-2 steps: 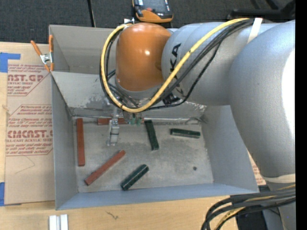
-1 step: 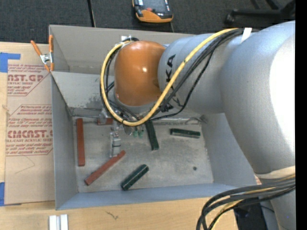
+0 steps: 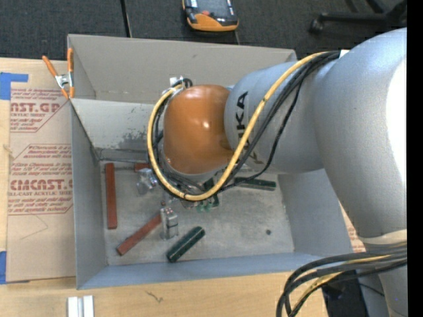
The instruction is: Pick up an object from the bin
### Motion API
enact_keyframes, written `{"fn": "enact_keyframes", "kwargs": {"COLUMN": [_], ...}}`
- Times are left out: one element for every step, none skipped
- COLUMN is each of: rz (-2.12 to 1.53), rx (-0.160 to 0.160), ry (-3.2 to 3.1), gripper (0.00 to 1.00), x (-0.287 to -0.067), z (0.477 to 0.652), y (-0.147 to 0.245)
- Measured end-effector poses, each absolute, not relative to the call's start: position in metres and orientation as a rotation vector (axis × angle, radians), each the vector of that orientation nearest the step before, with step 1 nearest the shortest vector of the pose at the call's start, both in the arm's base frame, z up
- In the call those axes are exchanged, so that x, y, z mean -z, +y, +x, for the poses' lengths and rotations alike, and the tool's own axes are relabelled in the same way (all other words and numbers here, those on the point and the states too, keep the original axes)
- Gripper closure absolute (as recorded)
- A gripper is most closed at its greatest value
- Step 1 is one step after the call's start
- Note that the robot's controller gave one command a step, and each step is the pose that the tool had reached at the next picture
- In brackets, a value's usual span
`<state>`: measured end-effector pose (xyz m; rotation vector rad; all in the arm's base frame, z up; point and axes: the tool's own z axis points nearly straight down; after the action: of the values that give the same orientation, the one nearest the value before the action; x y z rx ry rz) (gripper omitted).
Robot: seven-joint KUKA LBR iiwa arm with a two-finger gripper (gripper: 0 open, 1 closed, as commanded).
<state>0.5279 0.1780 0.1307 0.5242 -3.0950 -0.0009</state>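
We judge the pick as not yet made; everything we can see in the bin (image 3: 89,197) lies flat on its grey floor, and nothing looks lifted. The arm (image 3: 344,124) reaches in from the right, with its orange wrist cover (image 3: 195,127) over the middle of the bin; the hand (image 3: 170,222) sits low beneath it, close to the floor in the near left part. We cannot tell how far open the hand is, nor whether it has hold of anything, because the cover and the cables hide most of it.

What is left, as we read it, is the whole grasp and the lift clear of the bin walls.

The bin holds only a few loose things, well spread and not heaped. The slanted red-brown stick (image 3: 139,236) lies nearest the hand, its upper end just beside or touching it; we cannot say which, so we take this stick as the likeliest thing to be picked. The dark bar (image 3: 185,243) lies just beside the hand too, towards the near wall, and apart from the slanted stick. A second red-brown stick (image 3: 111,197) lies along the left wall, well apart from the hand. A small red-brown piece (image 3: 145,183) sits near the back, under the cover's edge; it is too small for us to name. A dark green strip (image 3: 259,185) shows to the right, partly under the arm.
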Motion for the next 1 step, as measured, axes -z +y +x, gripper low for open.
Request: {"fn": "enact_keyframes", "kwargs": {"rz": [0.782], "rx": [0.001], "ry": [-3.045], "gripper": [0.00], "x": [-0.1212], "z": [0.5323], "y": [0.1760]}}
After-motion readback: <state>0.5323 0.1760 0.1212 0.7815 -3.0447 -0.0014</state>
